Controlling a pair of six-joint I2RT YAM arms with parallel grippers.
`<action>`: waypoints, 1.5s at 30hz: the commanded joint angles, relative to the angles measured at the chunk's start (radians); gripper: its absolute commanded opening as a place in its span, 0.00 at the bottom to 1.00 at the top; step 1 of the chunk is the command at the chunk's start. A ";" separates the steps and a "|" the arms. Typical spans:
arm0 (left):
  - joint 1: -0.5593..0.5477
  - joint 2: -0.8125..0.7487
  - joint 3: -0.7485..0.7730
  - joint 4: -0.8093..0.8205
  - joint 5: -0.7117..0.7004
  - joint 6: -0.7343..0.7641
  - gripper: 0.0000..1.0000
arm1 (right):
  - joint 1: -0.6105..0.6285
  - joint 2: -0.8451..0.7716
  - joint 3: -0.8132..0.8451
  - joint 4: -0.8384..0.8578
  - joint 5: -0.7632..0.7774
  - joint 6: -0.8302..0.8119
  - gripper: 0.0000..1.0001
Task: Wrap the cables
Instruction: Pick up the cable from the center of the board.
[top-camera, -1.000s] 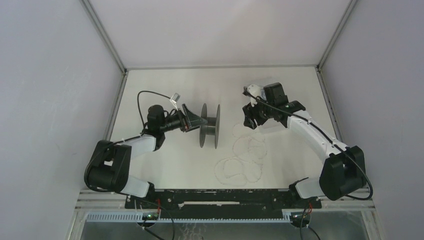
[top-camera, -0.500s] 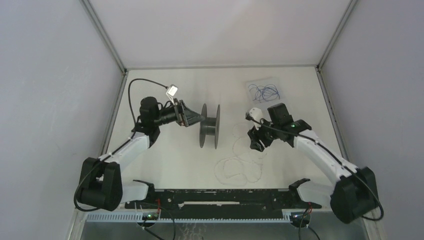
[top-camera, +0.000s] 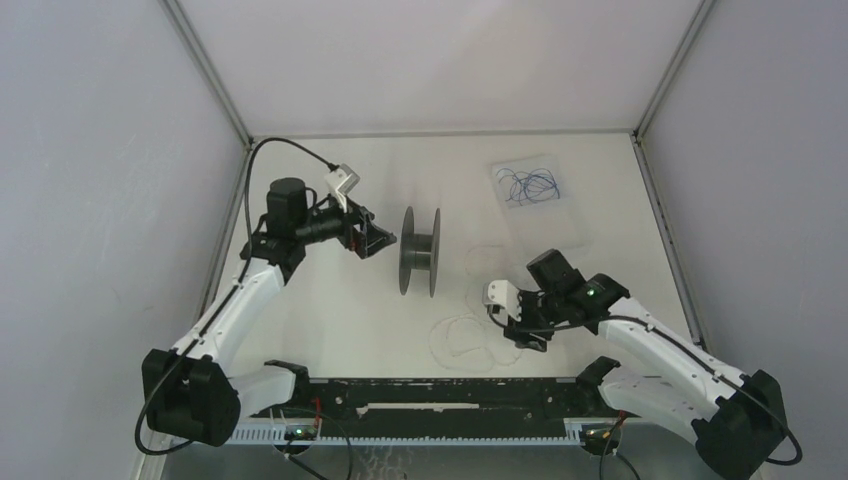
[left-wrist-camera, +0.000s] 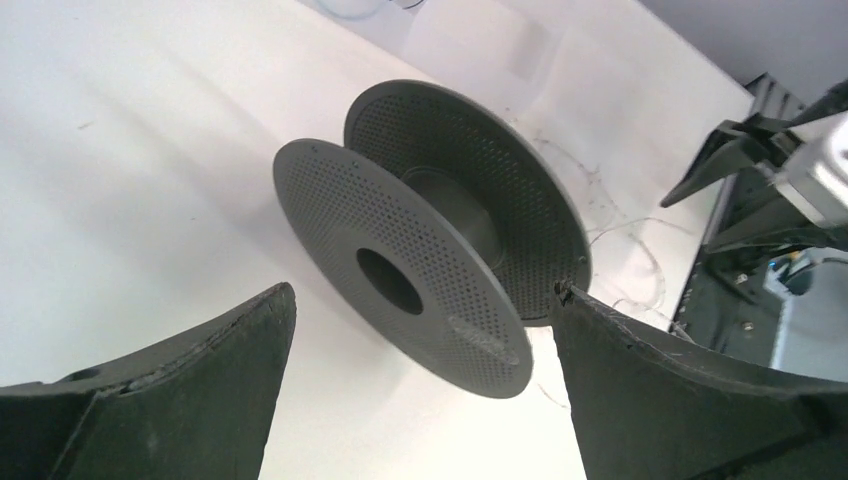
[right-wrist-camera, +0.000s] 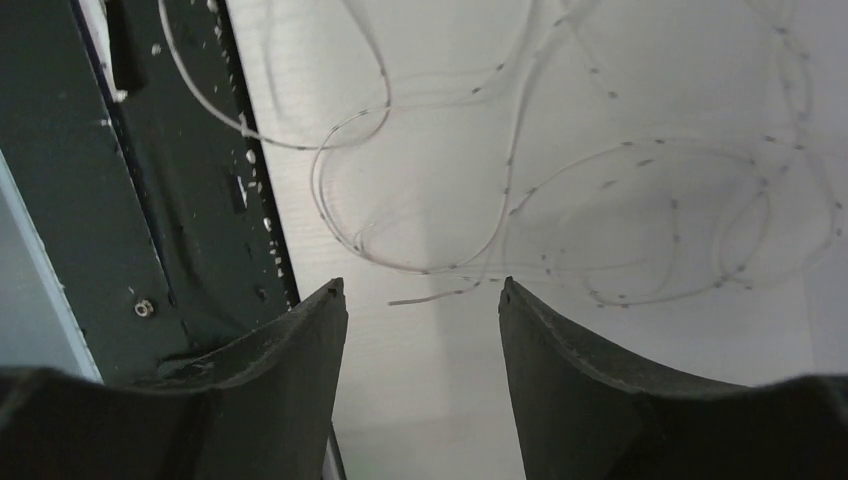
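Several loose loops of the cables (right-wrist-camera: 425, 270), a hair-thin whitish cord flecked with dark marks, lie on the white table (right-wrist-camera: 640, 380) just beyond the right gripper (right-wrist-camera: 420, 298). Its jaws stand spread and hold nothing, and one free end of the cord lies across the gap off the tips. The left gripper (left-wrist-camera: 422, 295), jaws wide apart, faces a black spool (left-wrist-camera: 330, 200) with round perforated flanges, which stands on its rims, apart from the fingers. The far loops are cut off at the right wrist view's edge.
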 joint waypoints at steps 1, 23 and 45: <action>0.006 -0.018 0.084 -0.150 -0.059 0.191 1.00 | 0.084 -0.039 -0.043 0.033 0.086 -0.052 0.65; 0.004 0.000 0.134 -0.167 -0.067 0.192 1.00 | 0.144 -0.082 -0.114 0.210 0.192 -0.071 0.00; -0.264 -0.003 0.425 -0.371 -0.130 0.415 1.00 | -0.049 -0.013 0.944 0.025 -0.017 0.276 0.00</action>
